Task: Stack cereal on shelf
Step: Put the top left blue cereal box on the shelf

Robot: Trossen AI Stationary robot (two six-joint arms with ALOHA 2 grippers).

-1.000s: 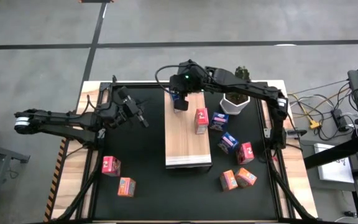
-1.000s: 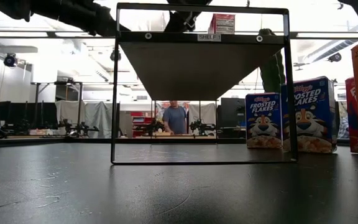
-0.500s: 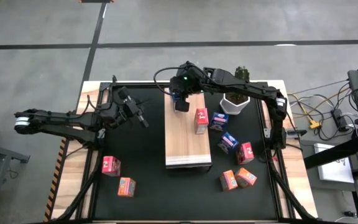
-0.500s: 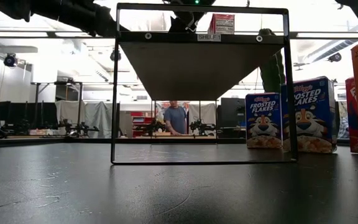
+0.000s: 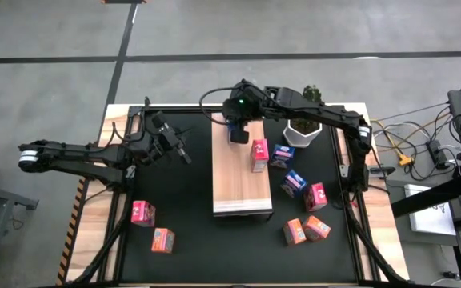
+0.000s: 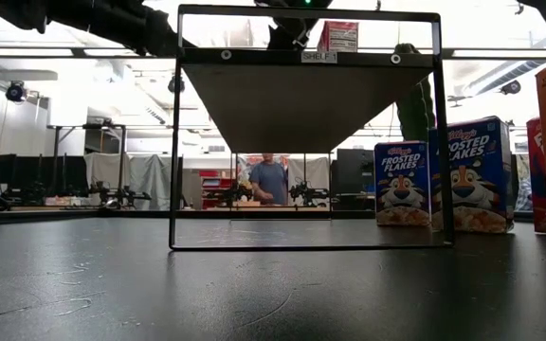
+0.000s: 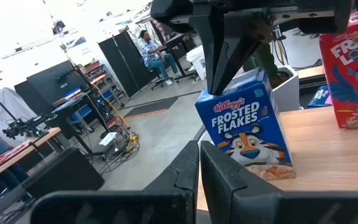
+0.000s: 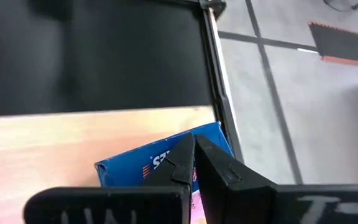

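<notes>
My right gripper [image 5: 237,133] is shut and empty, against a blue Frosted Flakes cereal box [image 7: 244,127] over the far end of the light wood shelf board [image 5: 242,180]. A pink-red cereal box [image 5: 259,154] stands upright on the board just right of it. My left gripper [image 5: 184,156] is shut and empty, above the black mat left of the shelf, pointing toward the blue box. In the low view the shelf [image 6: 306,57] shows as a raised board in a black frame, with the pink-red box [image 6: 337,36] on top. My right gripper touches the blue box near its top edge [image 7: 229,87] with its two closed fingers, coming from above and pointing down. The box is upright, slightly tilted, with its bottom [image 7: 269,171] at the board's surface; whether it touches the board I cannot tell.
A white-potted cactus [image 5: 302,132] stands right of the shelf's far end. Two blue boxes [image 5: 288,170], a pink-red one [image 5: 316,196] and two orange ones [image 5: 306,230] lie on the mat to the right. A pink-red box [image 5: 142,212] and an orange box [image 5: 162,239] lie front left.
My right gripper has shifted a little toward the table's right edge with the blue box, closer to the pink-red box on the shelf. The box stays upright.
</notes>
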